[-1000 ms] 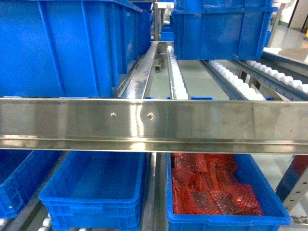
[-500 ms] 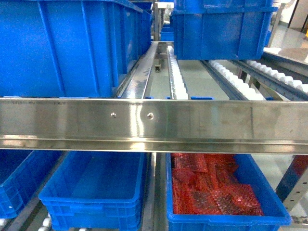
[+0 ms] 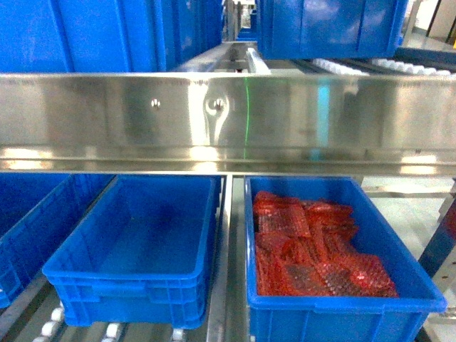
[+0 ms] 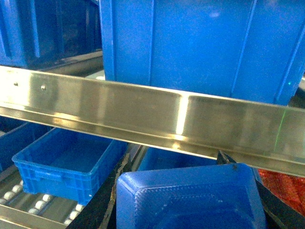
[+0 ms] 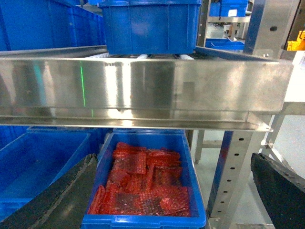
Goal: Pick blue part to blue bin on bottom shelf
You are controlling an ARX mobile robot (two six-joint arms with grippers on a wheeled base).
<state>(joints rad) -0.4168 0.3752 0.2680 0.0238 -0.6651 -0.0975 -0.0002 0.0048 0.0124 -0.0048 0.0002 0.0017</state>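
Blue moulded plastic part [image 4: 190, 198], ribbed and roughly trapezoidal, fills the foot of the left wrist view, pinched between the dark pads of the left gripper [image 4: 190, 210], which close on its flanks. It hangs just in front of and below the flat stainless-steel front rail [image 4: 157, 117], above the gap between two bins. The right gripper [image 5: 176, 191] carries nothing, its black fingers [image 5: 279, 183] spread wide at either edge of its own view. The step in hand appears to be the carry toward the bottom shelf [image 3: 226, 299]. The next move calls for passing the part under the rail and leftward to the empty blue plastic bin [image 3: 135, 235], clear of the neighbouring blue bin of red mesh packets [image 3: 313, 249]. Only the left wrist view shows the part and the grasp. The head view shows both lower bins side by side on white rollers [image 3: 50, 329]; neither gripper appears there.
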